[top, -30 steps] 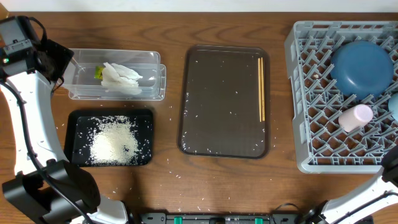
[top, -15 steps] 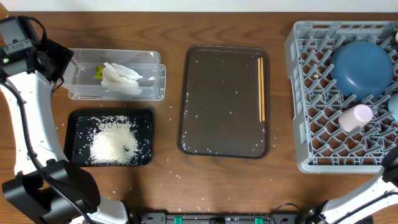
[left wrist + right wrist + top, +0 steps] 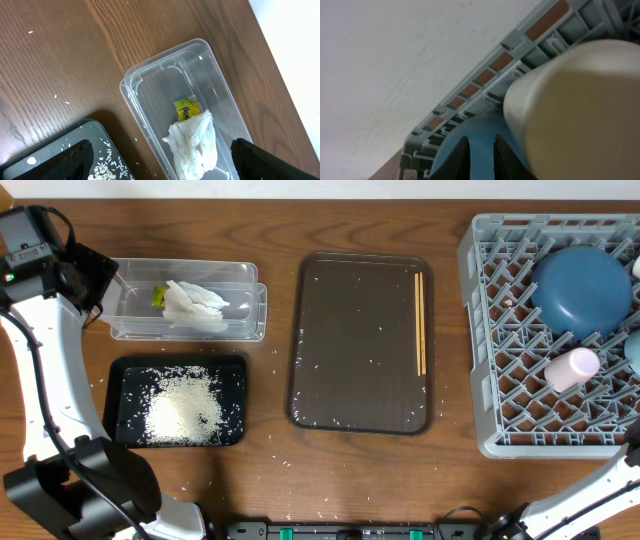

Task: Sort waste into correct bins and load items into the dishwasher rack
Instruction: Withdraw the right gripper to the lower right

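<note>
White cup (image 3: 570, 110) filled the right wrist view, near the dishwasher rack (image 3: 470, 92) rim at the counter's far-right corner, beside the dark-blue dish (image 3: 583, 290). It would probably go best mouth-down between pegs, clear of that dish. Right gripper (image 3: 481, 156) sat tilted over the rim, its grip unreadable; left gripper (image 3: 167, 159) hung spread wide and empty at the far-left corner.

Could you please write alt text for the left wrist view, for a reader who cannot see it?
A clear plastic tub on a wooden table holds a crumpled white tissue and a small yellow-green wrapper. At lower left, a corner of a black tray carries loose rice grains. The left gripper hangs above, open and empty.
</note>
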`<state>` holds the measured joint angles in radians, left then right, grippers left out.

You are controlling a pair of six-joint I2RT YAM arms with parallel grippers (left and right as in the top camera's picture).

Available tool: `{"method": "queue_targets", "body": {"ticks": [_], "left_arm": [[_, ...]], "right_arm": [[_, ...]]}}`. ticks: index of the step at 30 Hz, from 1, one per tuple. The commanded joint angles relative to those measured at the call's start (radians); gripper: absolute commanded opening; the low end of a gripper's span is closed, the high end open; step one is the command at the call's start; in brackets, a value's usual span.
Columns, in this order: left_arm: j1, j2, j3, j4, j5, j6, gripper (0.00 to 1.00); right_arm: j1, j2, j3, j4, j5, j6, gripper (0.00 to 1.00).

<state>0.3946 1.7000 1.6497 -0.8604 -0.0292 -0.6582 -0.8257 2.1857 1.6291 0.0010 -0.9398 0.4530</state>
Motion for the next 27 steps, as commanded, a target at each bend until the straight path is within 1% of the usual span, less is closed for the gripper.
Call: {"method": "queue_targets", "body": {"ticks": [1, 3, 5, 7, 13, 22, 24, 27], "left_arm": [[0.002, -0.007, 0.005, -0.003, -0.002, -0.009, 0.91], [0.002, -0.007, 0.005, -0.003, -0.002, -0.009, 0.91], [0.002, -0.007, 0.005, -0.003, -0.002, -0.009, 0.91], [0.002, -0.007, 0.005, -0.002, -0.002, -0.009, 0.91], [0.002, -0.007, 0.005, -0.002, -0.002, -0.009, 0.91], [0.002, -0.007, 0.005, -0.003, -0.002, -0.009, 0.91], [0.002, -0.007, 0.005, -0.003, -0.002, -0.009, 0.91], [0.002, -0.007, 0.005, -0.002, -0.002, -0.009, 0.91]], "right_arm": [[-0.014, 0.004, -0.003, 0.009, -0.064, 0.014, 0.15], [-0.025, 0.004, -0.003, 0.011, -0.075, 0.053, 0.13], [-0.032, 0.002, -0.002, 0.023, -0.107, 0.060, 0.09], [-0.037, -0.003, -0.002, 0.041, -0.135, 0.066, 0.09], [-0.035, -0.048, -0.002, 0.049, -0.133, 0.074, 0.08], [-0.030, -0.125, -0.002, 0.052, 0.000, 0.053, 0.07], [-0.030, -0.126, -0.002, 0.052, 0.042, 0.045, 0.09], [-0.024, -0.126, -0.002, 0.018, 0.143, -0.003, 0.20]]}}
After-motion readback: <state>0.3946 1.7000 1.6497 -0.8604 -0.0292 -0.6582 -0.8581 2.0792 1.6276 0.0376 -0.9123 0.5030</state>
